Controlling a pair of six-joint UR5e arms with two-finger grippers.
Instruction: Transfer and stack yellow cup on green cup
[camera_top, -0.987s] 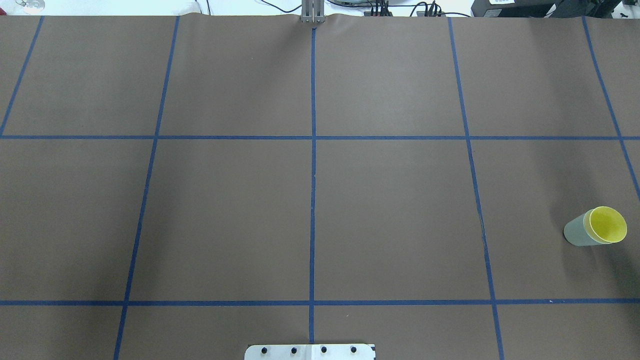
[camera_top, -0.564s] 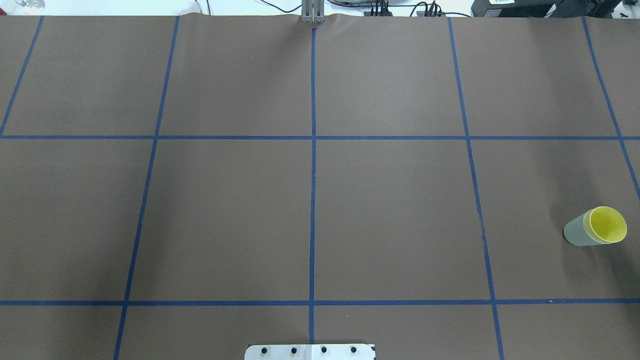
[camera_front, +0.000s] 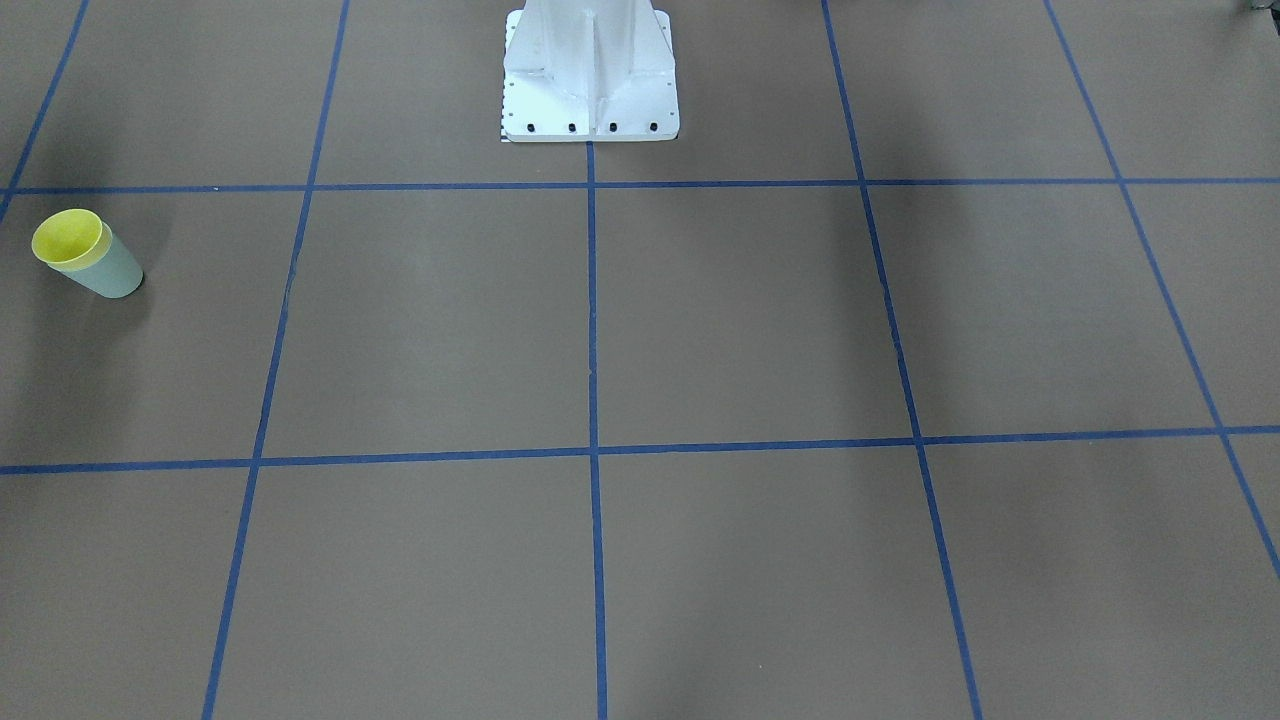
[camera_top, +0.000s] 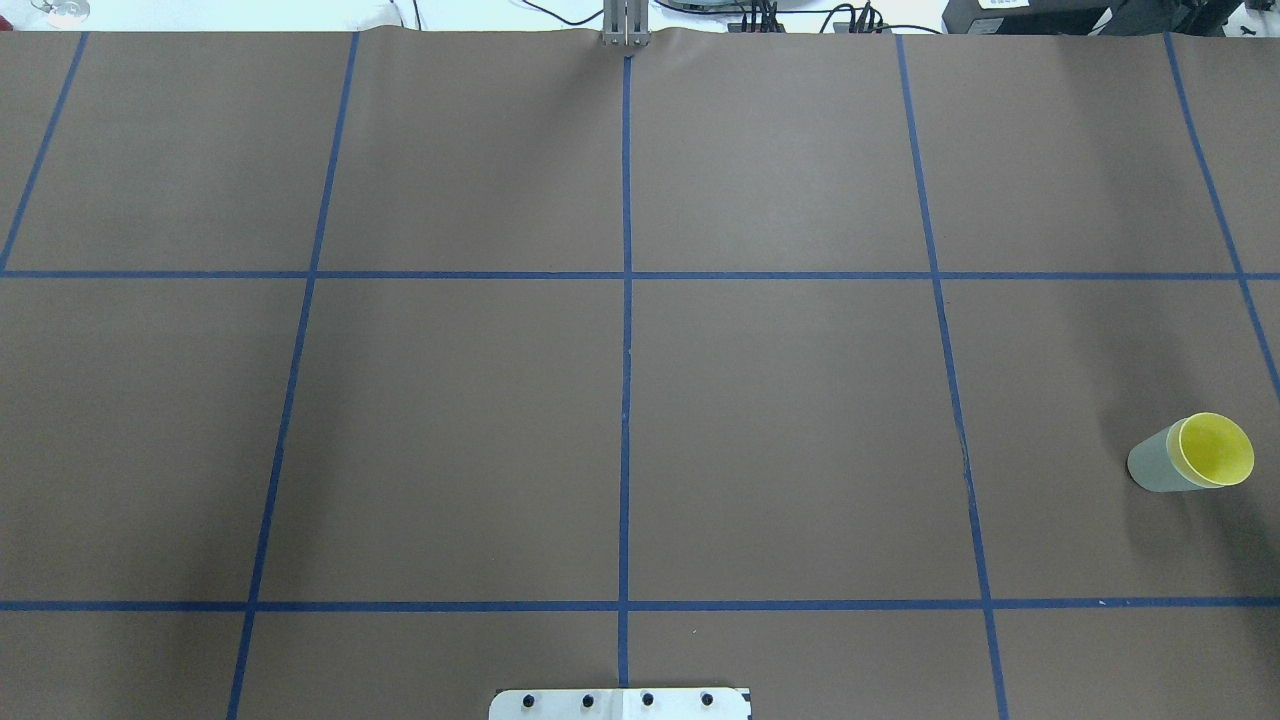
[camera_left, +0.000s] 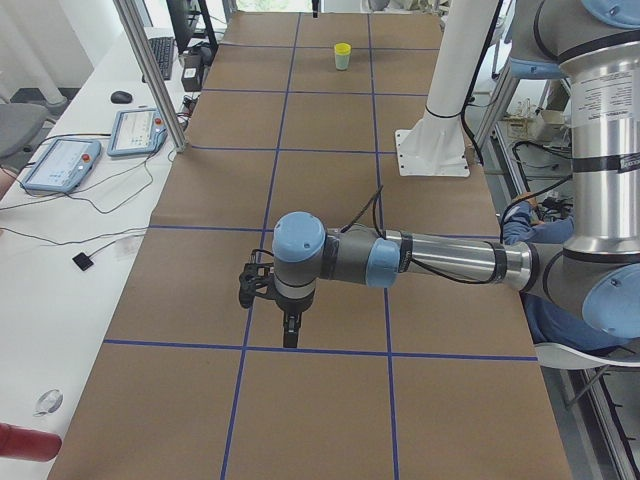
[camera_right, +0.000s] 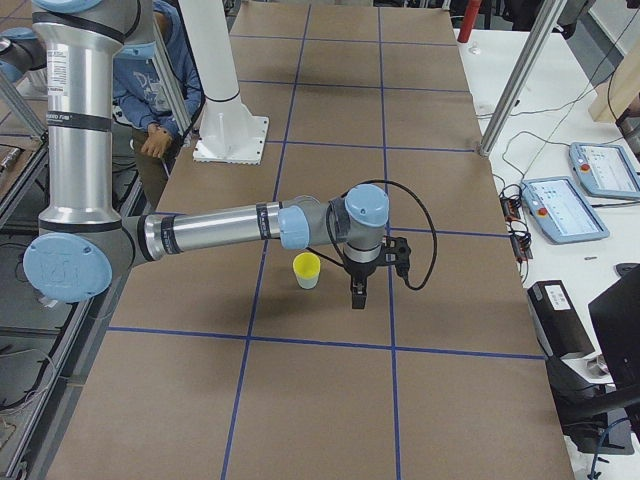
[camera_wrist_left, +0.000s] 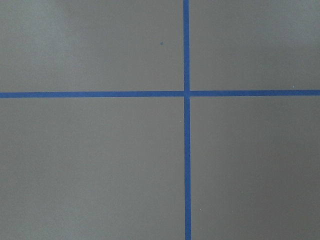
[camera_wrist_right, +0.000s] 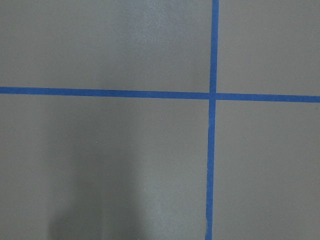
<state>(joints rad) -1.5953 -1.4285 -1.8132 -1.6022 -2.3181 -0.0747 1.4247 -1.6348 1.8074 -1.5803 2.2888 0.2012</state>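
Partly unseen, yellow cup (camera_top: 1215, 448) inside green cup (camera_top: 1152, 468)

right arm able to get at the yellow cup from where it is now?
Probably yes. The yellow cup sits nested in the green cup, rim up and uncovered. The right gripper hangs close beside it in the exterior right view, with nothing between them.

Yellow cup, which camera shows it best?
Overhead exterior: the yellow cup is largest, rim and inside clear, nested in the green cup. Front-facing shows it similarly; side views show it smaller; wrist views miss it.
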